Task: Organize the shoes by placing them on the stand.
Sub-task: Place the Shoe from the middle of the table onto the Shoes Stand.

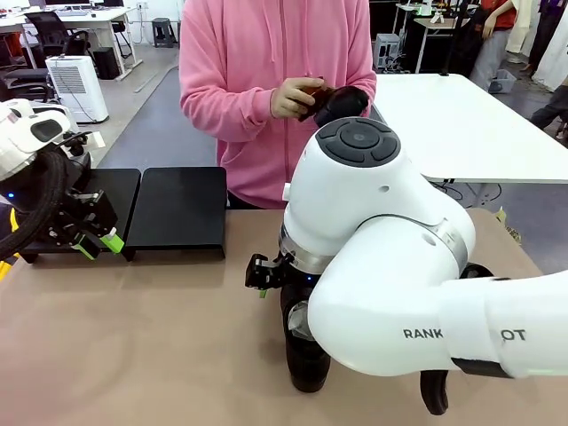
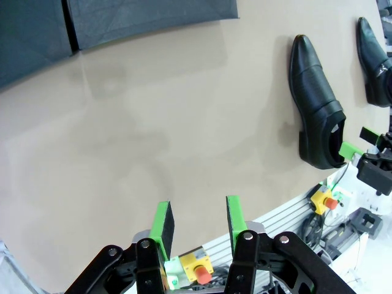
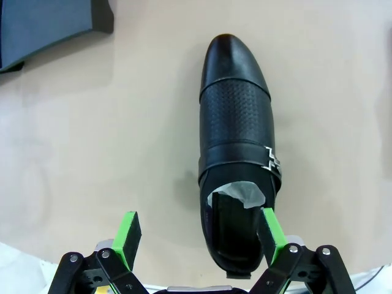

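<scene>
Right claw point(image 3: 199, 215), fingers wide apart, hangs over a shoe's point(image 3: 236, 122) heel on the desk point(image 3: 122, 153). Left claw point(image 2: 197, 203) apart, empty. Two shoes point(image 2: 318, 104) point(image 2: 375, 58); two stand point(image 1: 177, 209) platforms.

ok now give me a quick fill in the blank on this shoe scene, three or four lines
1. The shoe by the right claw has white ____ stuffed inside.
2. That shoe lies on the ____, not on the stand.
3. The right claw's jaws stand ____.
4. The left claw holds ____.
Missing words: paper; table; open; nothing.
</scene>
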Robot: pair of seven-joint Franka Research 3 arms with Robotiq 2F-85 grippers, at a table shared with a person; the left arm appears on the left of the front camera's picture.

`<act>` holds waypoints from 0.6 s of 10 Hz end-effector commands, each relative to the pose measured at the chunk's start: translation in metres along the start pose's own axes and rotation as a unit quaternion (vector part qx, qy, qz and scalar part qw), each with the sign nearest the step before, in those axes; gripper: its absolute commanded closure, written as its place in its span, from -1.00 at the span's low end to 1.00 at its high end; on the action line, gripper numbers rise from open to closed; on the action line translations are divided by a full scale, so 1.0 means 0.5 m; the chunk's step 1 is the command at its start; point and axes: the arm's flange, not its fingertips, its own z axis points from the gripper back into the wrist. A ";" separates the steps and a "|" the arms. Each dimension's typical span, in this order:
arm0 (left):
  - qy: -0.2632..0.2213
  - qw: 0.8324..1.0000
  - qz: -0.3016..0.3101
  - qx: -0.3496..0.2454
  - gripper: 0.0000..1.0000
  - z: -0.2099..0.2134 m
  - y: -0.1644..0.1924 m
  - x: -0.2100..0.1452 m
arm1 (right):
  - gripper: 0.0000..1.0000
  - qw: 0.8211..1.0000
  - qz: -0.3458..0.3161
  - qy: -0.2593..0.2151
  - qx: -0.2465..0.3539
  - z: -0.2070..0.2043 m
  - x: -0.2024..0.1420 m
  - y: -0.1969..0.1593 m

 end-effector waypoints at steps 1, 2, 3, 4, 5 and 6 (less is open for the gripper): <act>-0.004 1.000 -0.003 0.000 0.04 0.001 0.001 0.004 | -1.00 1.000 -0.007 -0.018 0.000 -0.005 0.006 0.011; -0.004 1.000 -0.003 0.000 0.04 0.001 0.001 0.004 | -1.00 1.000 -0.007 -0.018 0.000 -0.005 0.006 0.011; -0.004 1.000 -0.003 0.000 0.04 0.001 0.001 0.004 | -1.00 1.000 0.000 0.000 0.000 0.000 0.001 0.000; 0.000 1.000 0.000 0.000 0.04 0.000 0.000 0.000 | -1.00 1.000 0.013 0.021 -0.001 0.024 0.005 -0.019; 0.014 1.000 -0.015 -0.016 0.04 -0.035 -0.035 -0.009 | -1.00 0.999 -0.029 -0.014 -0.038 0.049 0.042 -0.075; 0.006 1.000 -0.008 -0.027 0.04 -0.054 -0.070 -0.032 | -1.00 0.994 -0.075 -0.036 -0.066 0.075 0.075 -0.139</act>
